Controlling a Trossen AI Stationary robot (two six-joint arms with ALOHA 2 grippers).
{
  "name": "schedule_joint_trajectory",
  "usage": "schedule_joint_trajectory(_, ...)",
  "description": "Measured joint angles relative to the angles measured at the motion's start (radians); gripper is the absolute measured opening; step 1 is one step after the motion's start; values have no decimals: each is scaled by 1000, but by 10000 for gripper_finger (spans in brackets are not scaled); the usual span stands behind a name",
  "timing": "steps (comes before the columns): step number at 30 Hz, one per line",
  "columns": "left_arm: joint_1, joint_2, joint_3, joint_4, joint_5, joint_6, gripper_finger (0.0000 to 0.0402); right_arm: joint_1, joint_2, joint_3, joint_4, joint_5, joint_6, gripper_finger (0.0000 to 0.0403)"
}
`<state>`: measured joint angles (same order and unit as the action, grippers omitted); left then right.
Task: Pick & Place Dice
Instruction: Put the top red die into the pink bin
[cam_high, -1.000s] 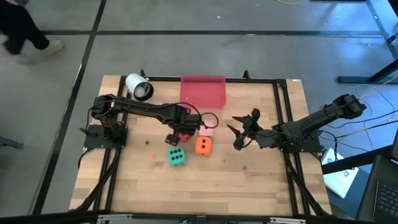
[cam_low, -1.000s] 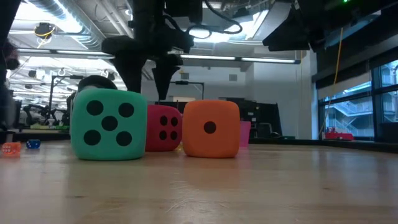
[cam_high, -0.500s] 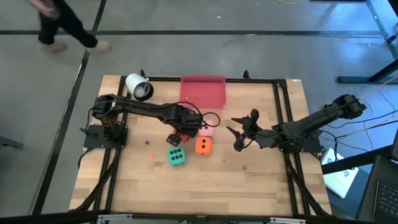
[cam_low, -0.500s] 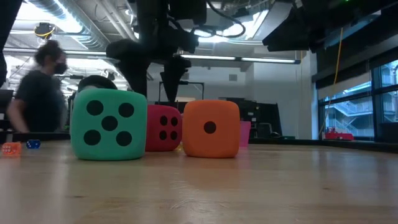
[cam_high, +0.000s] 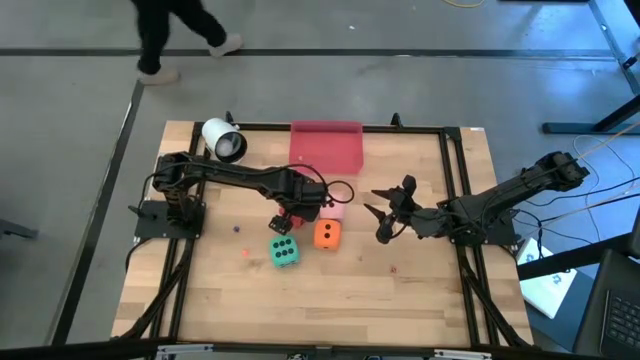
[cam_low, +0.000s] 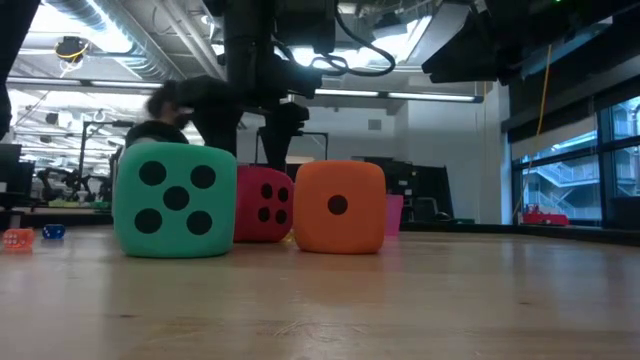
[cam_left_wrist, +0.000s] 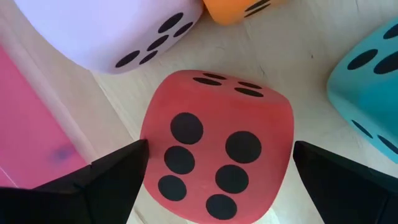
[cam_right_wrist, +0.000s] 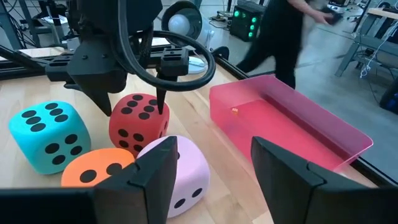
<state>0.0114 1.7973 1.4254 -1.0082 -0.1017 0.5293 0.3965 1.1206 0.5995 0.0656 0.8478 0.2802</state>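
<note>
Four dice rest flat on the table near its middle: red (cam_high: 295, 220), light pink (cam_high: 333, 209), orange (cam_high: 326, 234) and green (cam_high: 284, 252). My left gripper (cam_high: 288, 214) is open and points down over the red die (cam_left_wrist: 217, 155). Its fingers (cam_right_wrist: 160, 93) stand on either side of the die's upper part, and I see no touch. In the low view the left gripper (cam_low: 248, 150) is above and behind the green die (cam_low: 175, 200). My right gripper (cam_high: 385, 215) waits open, right of the dice, above the table.
A pink rectangular tray (cam_high: 326, 148) lies at the far edge, just beyond the dice. A white round object (cam_high: 222, 140) sits at the far left. Tiny red and blue bits (cam_low: 18, 238) lie left of the green die. A person walks past beyond the far edge.
My left gripper has come down over the red die, so its fingertips now reach beside the die's top. The dice have stayed in place. A person has walked along behind the table's far edge.
</note>
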Motion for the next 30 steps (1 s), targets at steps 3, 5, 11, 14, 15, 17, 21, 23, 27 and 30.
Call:
schedule_joint_trajectory(3, 9, 0, 0, 1, 1, -14, 396, 0, 0, 0, 0, -1, 0, 206)
schedule_joint_trajectory(5, 18, 0, 0, 1, -8, -14, 396, 0, 0, 0, 0, -4, 0, 206)
schedule_joint_trajectory(11, 38, 2, 0, -16, -38, -6, 396, 0, 0, 0, -1, -35, 0, 206)
schedule_joint_trajectory(14, 38, 2, 0, -30, -56, -1, 396, 0, 0, 0, -1, -48, 0, 206)
schedule_joint_trajectory(15, 38, 2, 0, -35, -65, -2, 397, 0, 0, 0, -1, -52, 0, 206)
schedule_joint_trajectory(17, 36, 2, 7, -61, -85, -2, 397, 0, 0, 0, -1, -52, 0, 206)
schedule_joint_trajectory(21, 35, 4, 37, -88, -87, -15, 396, 0, 0, 0, -1, -52, -3, 206)
schedule_joint_trajectory(23, 35, 4, 52, -86, -86, -20, 396, 0, 0, 0, -1, -52, -3, 206)
schedule_joint_trajectory(27, 35, 4, 66, -82, -84, -20, 397, 0, 0, 0, -1, -52, -3, 206)
schedule_joint_trajectory(30, 35, 4, 66, -83, -60, -20, 396, 0, 0, 0, -1, -52, -3, 206)
